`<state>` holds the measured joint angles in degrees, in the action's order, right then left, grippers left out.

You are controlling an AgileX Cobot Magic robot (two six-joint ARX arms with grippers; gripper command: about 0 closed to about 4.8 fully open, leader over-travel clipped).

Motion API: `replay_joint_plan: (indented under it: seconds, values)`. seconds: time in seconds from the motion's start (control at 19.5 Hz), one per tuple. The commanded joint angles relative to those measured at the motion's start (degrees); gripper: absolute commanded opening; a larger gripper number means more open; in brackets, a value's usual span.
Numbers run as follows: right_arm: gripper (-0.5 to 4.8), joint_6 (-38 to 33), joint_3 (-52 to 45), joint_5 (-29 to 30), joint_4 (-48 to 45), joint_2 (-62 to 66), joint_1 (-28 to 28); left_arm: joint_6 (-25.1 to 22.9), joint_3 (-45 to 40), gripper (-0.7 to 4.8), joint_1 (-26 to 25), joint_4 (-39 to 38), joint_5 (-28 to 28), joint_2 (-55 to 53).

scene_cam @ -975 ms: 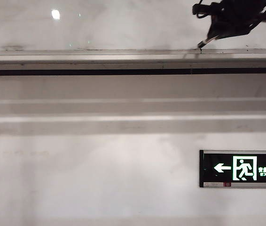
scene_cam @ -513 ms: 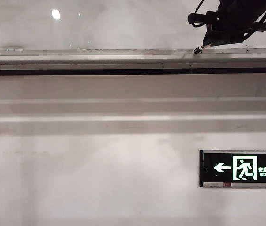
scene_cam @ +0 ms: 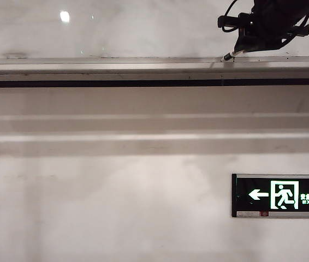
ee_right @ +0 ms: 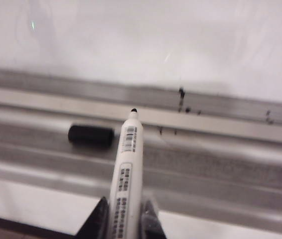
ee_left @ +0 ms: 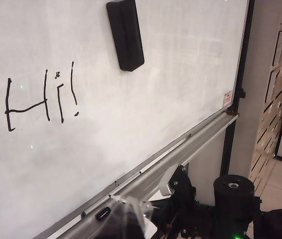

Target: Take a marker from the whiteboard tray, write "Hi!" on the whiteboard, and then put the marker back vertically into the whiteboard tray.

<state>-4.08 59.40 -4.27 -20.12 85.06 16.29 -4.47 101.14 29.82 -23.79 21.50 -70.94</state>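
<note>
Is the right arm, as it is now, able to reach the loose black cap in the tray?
Probably yes: the black cap lies uncovered in the whiteboard tray, close below the right gripper. But its jaws are shut on the marker, so they cannot grasp it.

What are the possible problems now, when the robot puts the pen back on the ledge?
1. The marker, clamped in the right gripper, is uncapped; its tip is close to the whiteboard tray, where it may add to the ink spots already there.
2. The loose cap lies in the tray near the tip and may get knocked.
3. The marker is slim, so it will probably fall over if set upright.
</note>
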Motion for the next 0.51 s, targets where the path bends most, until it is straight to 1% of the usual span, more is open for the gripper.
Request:
replay_joint_plan:
  seconds: [0.05,0.36,0.51]
  values:
    - [-0.01,-0.2,0.5,0.2,-1.9,0.4,0.0,0.0,0.2,-0.06,0.0,0.7,0.2,0.2]
    - [-0.01,-0.2,5.9,0.2,4.2,3.1,-0.1,0.0,0.2,-0.06,0.0,0.7,0.2,0.1]
    - [-0.01,-0.2,6.0,0.2,5.5,3.2,-0.1,0.0,0.2,-0.06,0.0,0.7,0.2,0.1]
